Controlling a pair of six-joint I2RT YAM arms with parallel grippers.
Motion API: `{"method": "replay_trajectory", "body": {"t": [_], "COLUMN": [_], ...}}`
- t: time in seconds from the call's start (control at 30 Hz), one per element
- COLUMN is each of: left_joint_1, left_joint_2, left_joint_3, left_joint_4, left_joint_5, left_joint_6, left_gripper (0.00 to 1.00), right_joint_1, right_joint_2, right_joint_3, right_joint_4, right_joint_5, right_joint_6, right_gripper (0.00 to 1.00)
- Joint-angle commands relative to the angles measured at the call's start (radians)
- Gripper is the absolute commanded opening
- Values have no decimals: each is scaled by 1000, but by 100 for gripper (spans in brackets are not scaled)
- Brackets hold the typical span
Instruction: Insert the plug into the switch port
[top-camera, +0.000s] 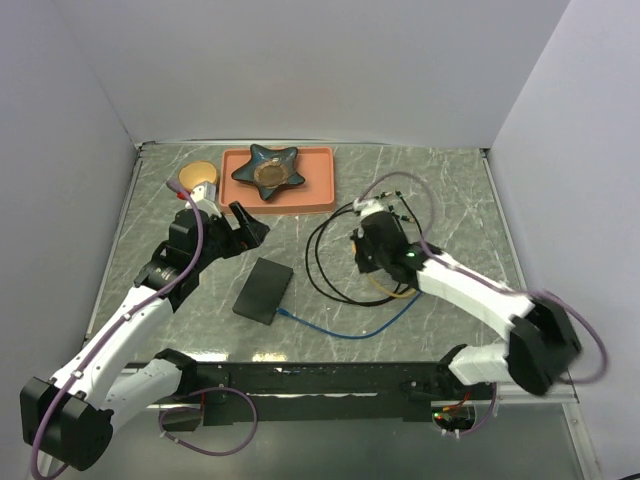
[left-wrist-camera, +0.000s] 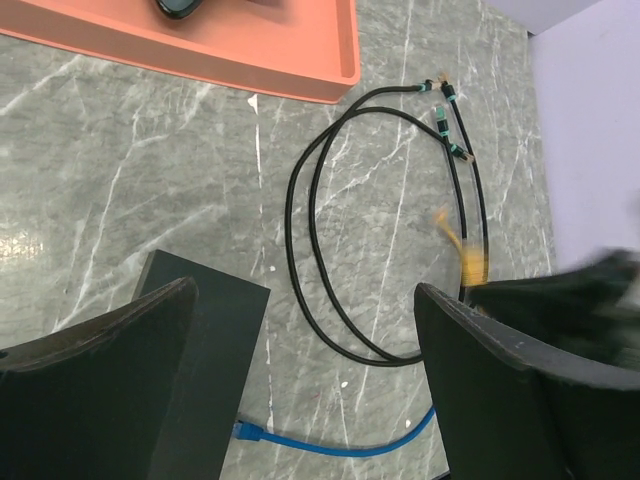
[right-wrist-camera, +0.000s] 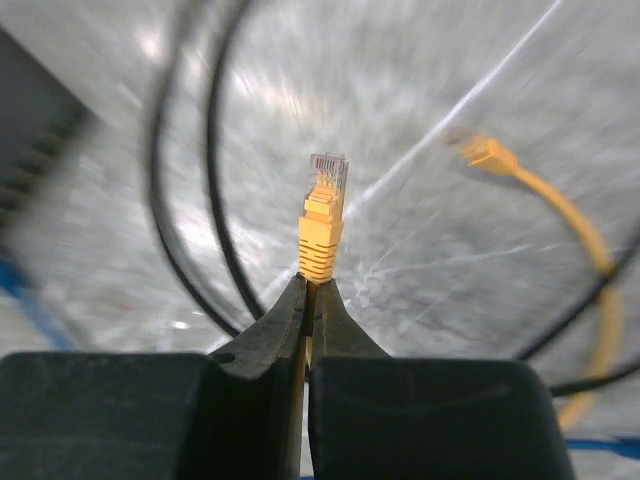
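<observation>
With the right end effector (right-wrist-camera: 308, 288) clamped on the yellow cable (right-wrist-camera: 590, 250) just behind its plug (right-wrist-camera: 324, 190), the carry step seems to be in hand, and the next move calls for aligning the plug with a socket of the switch port (top-camera: 264, 290), which lies to the left on the tabletop (top-camera: 450, 200) beneath the wide-open, empty left end effector (left-wrist-camera: 305, 350).

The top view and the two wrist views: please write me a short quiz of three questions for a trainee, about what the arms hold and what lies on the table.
1. True or false: the right gripper is shut on the yellow plug.
2. What lies in the orange-pink tray? A) a dark star-shaped dish B) a cup C) scissors
3. What colour is the cable that ends at the black switch box?
Key: 1 true; 2 A; 3 blue.
</observation>
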Motion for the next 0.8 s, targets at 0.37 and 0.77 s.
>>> {"method": "replay_trajectory", "body": {"t": [0.37,0.77], "left_joint_1": [3,3], "left_joint_2": [18,48], "left_joint_3": [40,43], "left_joint_4": [22,37], "left_joint_5": [-8,3], "left_joint_6": [21,26], "left_gripper": [96,96], "right_joint_1": [-20,-19], "right_joint_2": [-672,-727], "right_joint_3": [218,331], "right_joint_4": [39,73], "right_joint_5": [304,463], "right_joint_6": [-78,-191], "right_gripper": [0,0]}}
